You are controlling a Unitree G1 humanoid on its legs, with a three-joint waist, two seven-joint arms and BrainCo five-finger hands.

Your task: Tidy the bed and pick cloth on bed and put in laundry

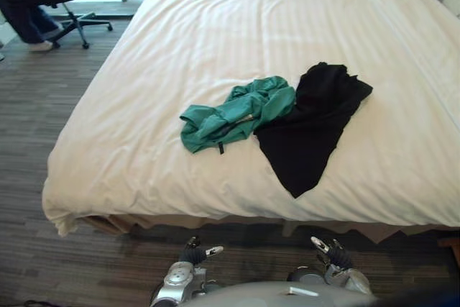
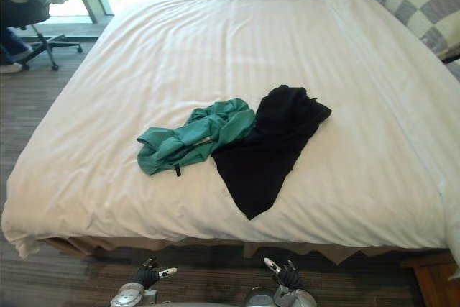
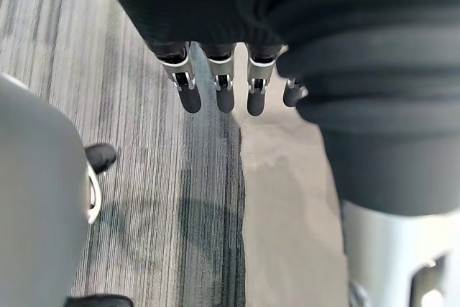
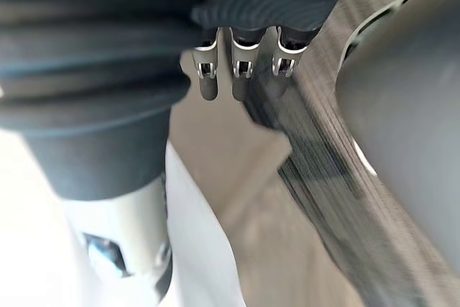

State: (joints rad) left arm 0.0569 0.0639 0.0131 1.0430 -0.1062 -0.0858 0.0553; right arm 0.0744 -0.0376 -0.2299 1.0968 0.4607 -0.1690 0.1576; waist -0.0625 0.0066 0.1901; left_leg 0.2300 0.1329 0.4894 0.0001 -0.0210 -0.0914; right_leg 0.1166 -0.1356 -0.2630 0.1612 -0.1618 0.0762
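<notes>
Carpet (image 1: 43, 106) borders bed (image 1: 215, 26) bearing green cloth (image 1: 237, 114), black cloth (image 1: 310, 129).

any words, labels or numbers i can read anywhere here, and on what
None: no text can be read in any view.
The green cloth, the black cloth, the white bed cover and the checked pillow bear no print that shows.
</notes>
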